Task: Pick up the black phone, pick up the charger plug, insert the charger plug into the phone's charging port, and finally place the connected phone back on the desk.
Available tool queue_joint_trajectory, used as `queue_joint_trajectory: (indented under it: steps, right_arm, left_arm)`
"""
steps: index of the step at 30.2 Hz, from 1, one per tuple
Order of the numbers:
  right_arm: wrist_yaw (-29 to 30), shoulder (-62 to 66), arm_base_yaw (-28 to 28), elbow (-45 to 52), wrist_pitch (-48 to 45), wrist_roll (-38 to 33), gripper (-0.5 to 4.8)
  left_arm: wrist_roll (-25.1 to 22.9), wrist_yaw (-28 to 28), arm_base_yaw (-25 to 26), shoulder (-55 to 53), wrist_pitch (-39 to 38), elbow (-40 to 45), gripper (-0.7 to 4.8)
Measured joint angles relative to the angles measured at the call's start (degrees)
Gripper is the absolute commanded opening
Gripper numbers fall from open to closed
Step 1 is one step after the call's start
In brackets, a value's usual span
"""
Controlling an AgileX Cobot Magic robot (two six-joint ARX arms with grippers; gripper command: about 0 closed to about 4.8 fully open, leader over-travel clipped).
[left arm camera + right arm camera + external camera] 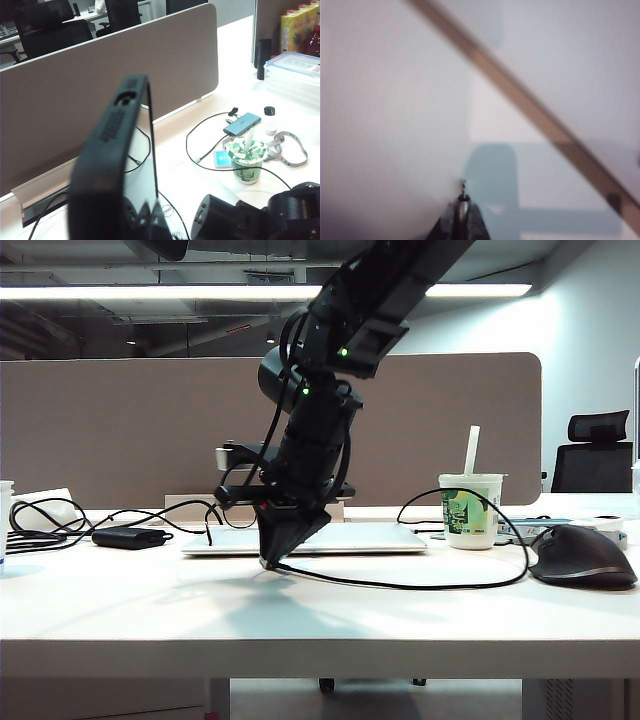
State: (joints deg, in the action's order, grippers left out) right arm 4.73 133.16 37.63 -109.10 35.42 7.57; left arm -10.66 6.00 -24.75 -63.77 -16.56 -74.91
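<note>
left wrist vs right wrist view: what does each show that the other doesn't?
Left wrist only: the flat matte-black phone upright in the shut left tool, the green-and-white paper cup with a straw, and a grey hub on the white desk.

Right wrist only: the tips of the empty right tool, just opening low over the desk.

Both: the white desk.

A: What do you see close to the left wrist camera?
B: You see the black phone standing on its edge, held up above the tabletop.
A: And further away?
B: You see a green paper cup with a straw, a black cable curving beside it.
</note>
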Motion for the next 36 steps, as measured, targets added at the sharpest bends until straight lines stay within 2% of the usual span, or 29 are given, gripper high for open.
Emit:
queue_joint_trajectory:
  steps: [5, 11, 13, 21, 28, 36]
  right_arm:
    - [0.0, -2.5, -0.1, 0.4, 7.7, 14.6, -0.06]
    - [-0.2, -6.4, -0.3, 0.2, 12.7, 31.5, -0.06]
    - [-0.2, -6.6, -0.3, 0.2, 13.9, 34.6, -0.06]
    - [0.9, -8.3, -0.8, 0.3, 17.1, 39.3, -0.07]
    - [11.6, -9.2, 0.3, 0.3, 17.7, 42.4, -0.07]
    - [11.5, -9.2, 3.3, 0.3, 14.4, 47.0, -0.07]
  left_arm:
    - [0.0, 0.0, 0.0, 0.0, 0.0, 0.0, -0.07]
    - [0.0, 0.0, 0.0, 0.0, 1.1, 0.0, -0.07]
    - [0.0, 0.0, 0.0, 0.0, 1.4, 0.0, -0.07]
    - [0.0, 0.0, 0.0, 0.0, 1.8, 0.0, -0.06]
    - [0.0, 0.0, 0.0, 0.0, 1.8, 0.0, -0.07]
    - [0.0, 0.0, 0.0, 0.0, 1.8, 0.0, -0.06]
